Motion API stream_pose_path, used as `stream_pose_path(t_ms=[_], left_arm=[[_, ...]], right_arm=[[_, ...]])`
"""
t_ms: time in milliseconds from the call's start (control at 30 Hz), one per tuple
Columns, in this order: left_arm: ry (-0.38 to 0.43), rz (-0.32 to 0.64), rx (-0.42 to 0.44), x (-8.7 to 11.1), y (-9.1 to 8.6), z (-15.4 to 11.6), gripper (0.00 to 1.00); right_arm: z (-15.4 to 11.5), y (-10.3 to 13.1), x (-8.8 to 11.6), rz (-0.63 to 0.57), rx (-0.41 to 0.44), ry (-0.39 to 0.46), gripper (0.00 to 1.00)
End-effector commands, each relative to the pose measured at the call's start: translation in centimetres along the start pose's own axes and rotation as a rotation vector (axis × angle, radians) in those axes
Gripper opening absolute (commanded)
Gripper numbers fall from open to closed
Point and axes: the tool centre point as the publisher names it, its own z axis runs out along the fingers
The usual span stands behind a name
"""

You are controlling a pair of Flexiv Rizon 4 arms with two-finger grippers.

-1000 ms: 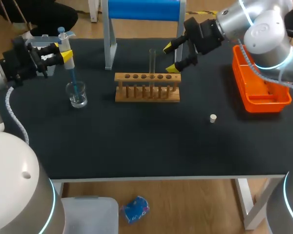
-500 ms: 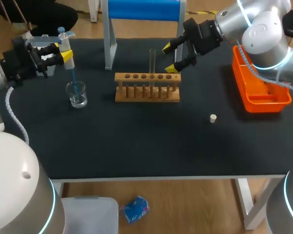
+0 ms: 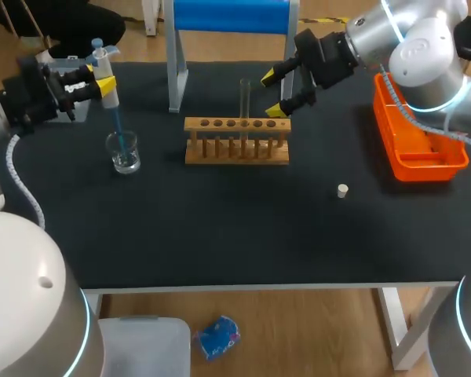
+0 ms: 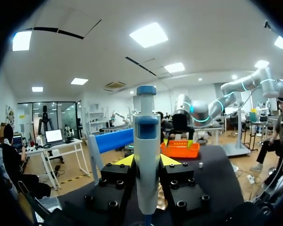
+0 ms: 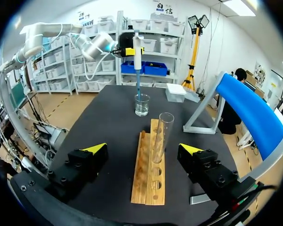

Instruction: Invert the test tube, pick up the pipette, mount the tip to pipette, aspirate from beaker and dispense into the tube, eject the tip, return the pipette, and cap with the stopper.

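bench (image 3: pixel 220 236): carries all
rack (image 3: pixel 236 141): tube (image 3: pixel 244 98) upright in it
right claw (image 3: pixel 273 92): fingers apart, just beside tube
left claw (image 3: pixel 104 85): clamped on pipette (image 3: pixel 102 67)
beaker (image 3: pixel 123 155): tip (image 3: pixel 118 129) inside
stopper (image 3: pixel 342 189): loose, apart from rack
step: likely aspirating; hold vertical, tip submerged, lift straight out

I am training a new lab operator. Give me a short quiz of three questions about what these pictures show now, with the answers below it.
1. True or false: the right pincer is shut on the test tube.
2. The left pincer holds the pipette. Where does its blue tip end? A: in the beaker; B: in the test tube; C: in the orange bin.
3. On what does the stopper lie?

Key
1. False: it is open and does not touch the tube.
2. A.
3. On the table, not in the tube.
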Motion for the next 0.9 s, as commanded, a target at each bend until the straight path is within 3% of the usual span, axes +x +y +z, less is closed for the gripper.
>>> stream_pose_path(t_ms=[33,233,567,900], left_arm=[[-0.005,-0.003,-0.012,0.4,-1.3,0.1,0.00],[-0.001,0.014,-0.023,0.6,-4.0,0.3,0.00],[0.007,0.030,-0.058,1.5,-11.6,1.2,0.00],[0.108,0.056,-0.078,2.8,-17.6,5.4,0.00]], right_arm=[[0.0,0.0,-0.1,0.000,0.002,0.003,1.00],[0.0,0.0,-0.1,0.000,0.002,0.003,1.00],[0.0,0.0,-0.1,0.000,0.002,0.003,1.00],[0.0,0.0,-0.1,0.000,0.002,0.003,1.00]])
